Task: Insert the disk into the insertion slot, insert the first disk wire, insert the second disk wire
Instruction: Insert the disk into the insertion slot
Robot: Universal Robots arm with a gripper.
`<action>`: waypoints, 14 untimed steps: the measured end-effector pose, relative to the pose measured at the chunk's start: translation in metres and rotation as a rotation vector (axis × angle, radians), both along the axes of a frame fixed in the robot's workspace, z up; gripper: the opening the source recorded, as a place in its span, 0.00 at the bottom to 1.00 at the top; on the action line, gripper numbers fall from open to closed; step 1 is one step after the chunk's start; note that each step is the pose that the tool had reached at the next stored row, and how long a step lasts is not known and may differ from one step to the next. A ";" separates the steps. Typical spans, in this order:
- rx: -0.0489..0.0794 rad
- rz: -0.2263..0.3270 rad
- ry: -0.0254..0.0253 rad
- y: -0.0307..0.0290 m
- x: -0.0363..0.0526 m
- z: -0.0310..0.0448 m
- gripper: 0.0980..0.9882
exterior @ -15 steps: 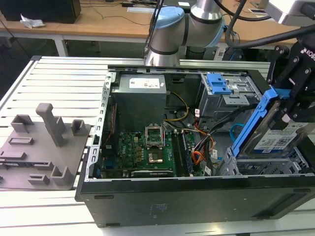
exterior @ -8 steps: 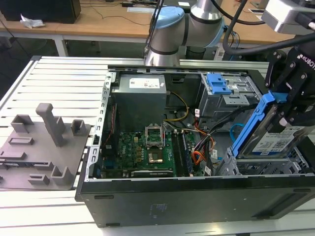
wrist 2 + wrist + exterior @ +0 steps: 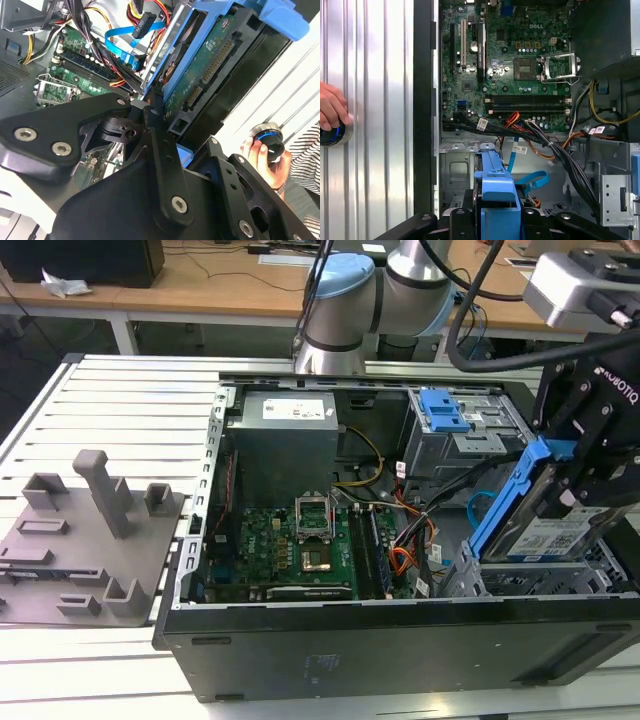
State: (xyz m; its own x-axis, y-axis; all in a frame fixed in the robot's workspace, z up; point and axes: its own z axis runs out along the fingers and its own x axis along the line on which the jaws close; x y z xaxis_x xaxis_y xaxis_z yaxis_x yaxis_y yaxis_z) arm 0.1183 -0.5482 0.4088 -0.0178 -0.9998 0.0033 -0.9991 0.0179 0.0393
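Note:
My gripper (image 3: pixel 572 480) is shut on the disk (image 3: pixel 553 536), a silver drive with a white-and-blue label in a bright blue carrier (image 3: pixel 508 502). It holds the disk tilted on edge above the insertion slot (image 3: pixel 545 582), the grey perforated cage at the near corner of the case on the exterior view's right. In the second wrist view the disk's green circuit side (image 3: pixel 210 65) faces the camera. The first wrist view has the carrier's handle (image 3: pixel 495 185) over the cage (image 3: pixel 455 167). The second disk wire (image 3: pixel 532 181) (image 3: pixel 125 42) lies loose, curled beside the cage. Which cable is the first disk wire I cannot tell.
A taller grey cage with a blue latch (image 3: pixel 443 412) stands behind the slot. Cable bundles (image 3: pixel 555 150) run between the motherboard (image 3: pixel 290 540) and the cages. A grey fixture (image 3: pixel 90 530) sits outside the case, at the exterior view's left. A person's hand (image 3: pixel 330 107) rests on a knob.

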 end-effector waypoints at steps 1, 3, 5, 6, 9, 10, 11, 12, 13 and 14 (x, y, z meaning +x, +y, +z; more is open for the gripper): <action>0.000 0.000 0.0000 0.0000 0.0000 -0.0016 0.30; 0.000 0.000 0.0000 0.0000 0.0000 -0.0037 0.30; 0.000 0.000 0.0001 0.0000 0.0000 -0.0072 0.30; 0.000 0.000 0.0001 0.0000 0.0000 -0.0084 0.30; 0.000 0.000 0.0000 0.0000 0.0000 -0.0127 0.30; 0.000 0.000 0.0000 0.0000 0.0000 -0.0143 0.30; 0.000 0.000 0.0001 0.0000 0.0000 -0.0160 0.30; 0.000 0.000 0.0001 0.0000 0.0000 -0.0172 0.30; 0.000 0.000 0.0001 0.0000 0.0000 -0.0187 0.30; 0.000 0.000 0.0000 0.0000 0.0000 -0.0197 0.30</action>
